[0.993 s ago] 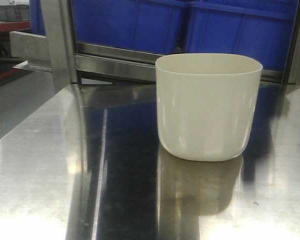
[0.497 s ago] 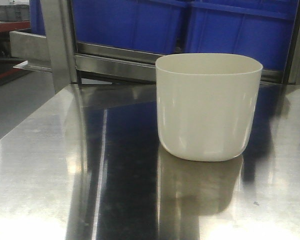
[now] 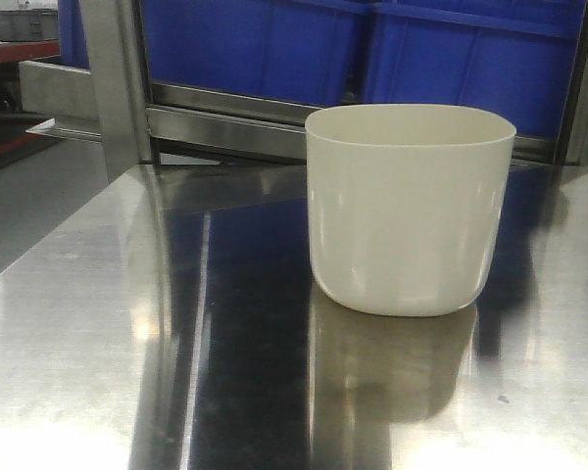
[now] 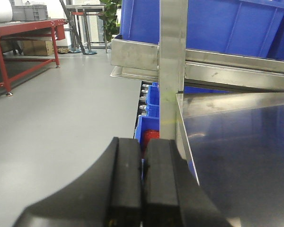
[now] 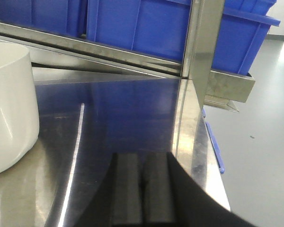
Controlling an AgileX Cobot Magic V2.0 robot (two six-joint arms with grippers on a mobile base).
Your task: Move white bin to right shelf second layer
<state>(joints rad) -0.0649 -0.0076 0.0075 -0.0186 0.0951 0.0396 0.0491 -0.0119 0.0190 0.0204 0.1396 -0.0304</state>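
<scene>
Across the last second almost nothing is seen to have changed in the front view: the white bin [image 3: 410,211] is found in the same spot, upright and right of centre in the frame, resting on the reflective steel counter [image 3: 127,343] in front of the blue crates [image 3: 265,44]. No arm has been brought into that view. In the left wrist view the left gripper [image 4: 143,184] is shown at the lower centre with its pads pressed together and nothing between them, held beside the counter's edge and the steel post [image 4: 173,66], with grey floor [image 4: 52,118] below. In the right wrist view the right gripper [image 5: 143,189] is likewise closed and empty at the bottom centre, over the counter, while the bin is cut off at the left edge of that frame, well apart from the pads. From this it is judged that the task has not been started: no grasp has been made, and both grippers would have to be opened before the bin could be taken. The right shelf second layer cannot be made out in these views.
</scene>
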